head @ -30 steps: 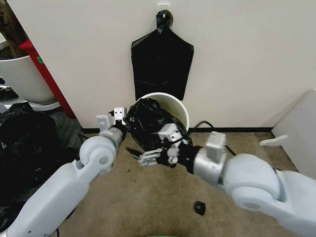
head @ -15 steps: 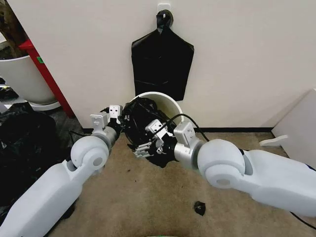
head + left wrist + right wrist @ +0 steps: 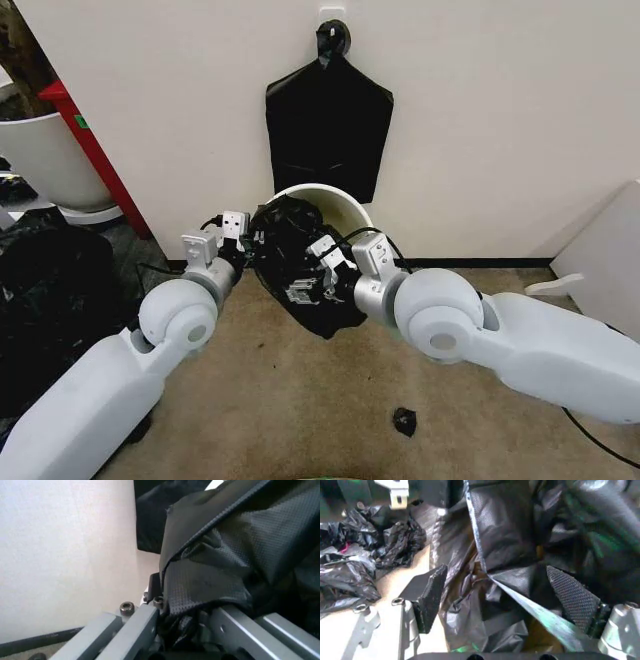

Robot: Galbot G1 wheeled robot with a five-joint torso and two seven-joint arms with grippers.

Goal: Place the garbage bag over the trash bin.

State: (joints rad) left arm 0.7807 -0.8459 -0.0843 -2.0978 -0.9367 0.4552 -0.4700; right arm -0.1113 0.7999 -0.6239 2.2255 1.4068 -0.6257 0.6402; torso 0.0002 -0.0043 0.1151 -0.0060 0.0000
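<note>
The garbage bag (image 3: 300, 265) is seen as thin, glossy black plastic, heavily wrinkled, bunched over the front-left rim of the trash bin (image 3: 352, 211) and hanging down its front towards the carpet. In the left wrist view a fine embossed grain is visible on the film (image 3: 235, 551); in the right wrist view the same texture is seen, with folds and a stretched edge (image 3: 510, 547).

The trash bin is a small round cream-white bucket with a rolled rim, standing on the floor against the wall, directly below a flat black bag bundle (image 3: 328, 125) that is hung by its knotted top.

The left end effector (image 3: 240, 235) is positioned at the bin's left rim; bag film is pinched between its fingers, closed on it, as shown in the left wrist view.

The right end effector (image 3: 312, 280) is placed at the front of the bin against the bag. Its pads (image 3: 431, 596) are spread wide, with bag film lying between them but not clamped.

No readable writing or brand marks are seen.

A loose mass of black plastic (image 3: 50, 290) lies on the floor to the left.
</note>
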